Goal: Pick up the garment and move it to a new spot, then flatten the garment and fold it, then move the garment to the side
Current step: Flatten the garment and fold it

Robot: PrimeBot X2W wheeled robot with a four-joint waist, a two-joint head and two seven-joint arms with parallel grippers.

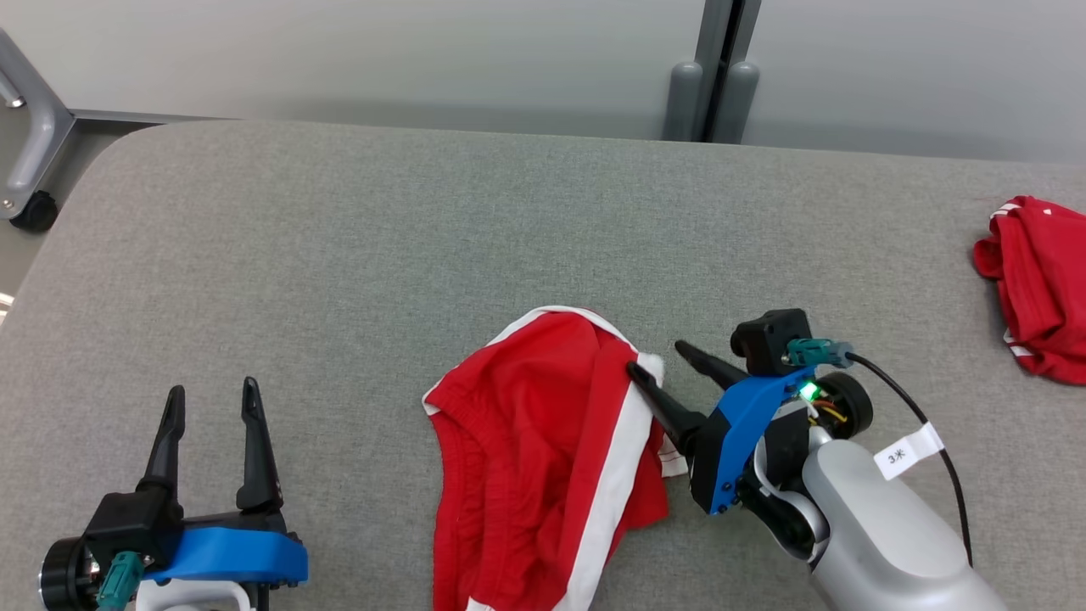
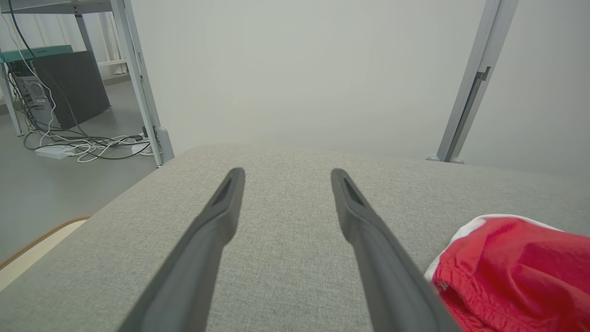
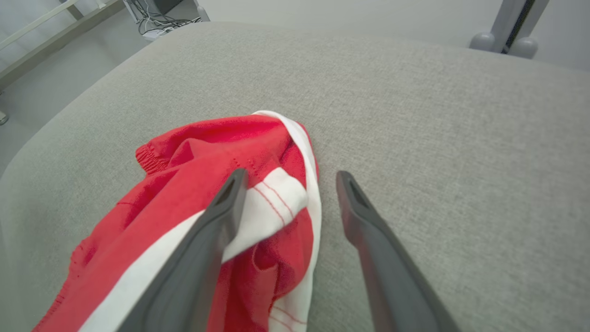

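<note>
Garment [image 1: 543,458] edge at right hand [image 1: 655,356], bare table [image 1: 339,255] beyond.

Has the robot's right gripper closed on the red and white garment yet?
No, the right gripper stands wide open, one finger over the crumpled red garment with white stripes, the other over the bare grey fabric tabletop.

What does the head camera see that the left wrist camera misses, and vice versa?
Head, not left wrist: the right gripper, open at the edge of the red shorts, and a crumpled red cloth far right. Left wrist, not head: a computer and cables on the floor. Both: the open left gripper, the red shorts, the grey table.
</note>
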